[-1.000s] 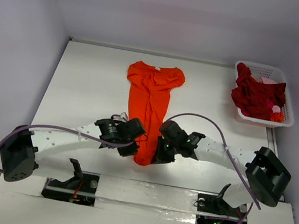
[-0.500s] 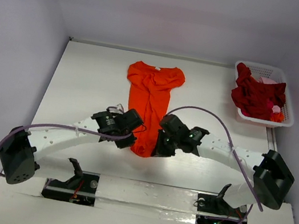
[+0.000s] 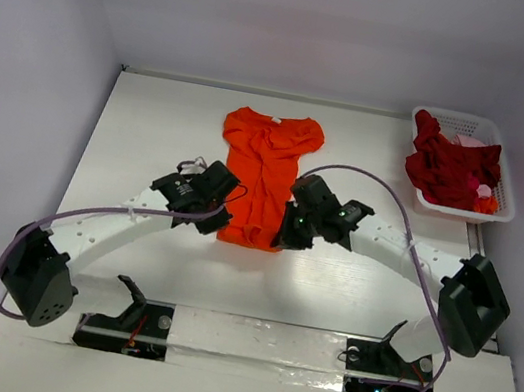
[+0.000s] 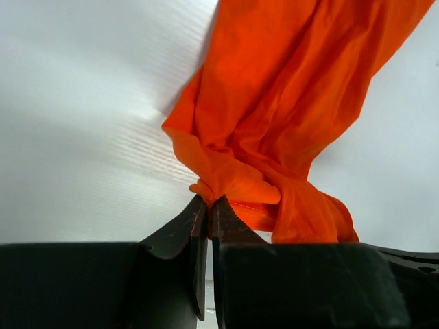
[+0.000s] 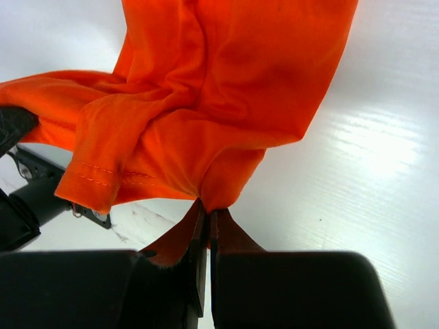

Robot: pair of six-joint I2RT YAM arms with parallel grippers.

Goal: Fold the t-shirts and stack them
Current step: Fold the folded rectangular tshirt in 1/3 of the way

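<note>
**Item 1: orange t-shirt** (image 3: 262, 166). Plain bright orange, short-sleeved, with a small white neck label (image 3: 276, 119) at the far end. It lies lengthwise on the middle of the white worktop (image 3: 151, 136), collar end away from the arm bases. The body is gathered into a narrow, creased strip. The near end is bunched and held at both corners, and a stitched hem shows in the right wrist view.

**Item 2: left gripper** (image 4: 208, 202). It sits at the near left corner of the orange t-shirt. Its jaws are together, pinching a wad of orange cloth at the tips.

**Item 3: right gripper** (image 5: 207, 205). It sits at the near right corner of the same shirt, facing the left gripper across the cloth. Its jaws are together, clamped on a fold of the orange fabric.

**Item 4: white lattice basket** (image 3: 459, 117). It stands at the far right corner of the worktop, well apart from the orange t-shirt. It holds crumpled dark red t-shirts (image 3: 450, 168) heaped above the rim. A patch of pale pink cloth (image 3: 469, 142) shows behind them.
</note>
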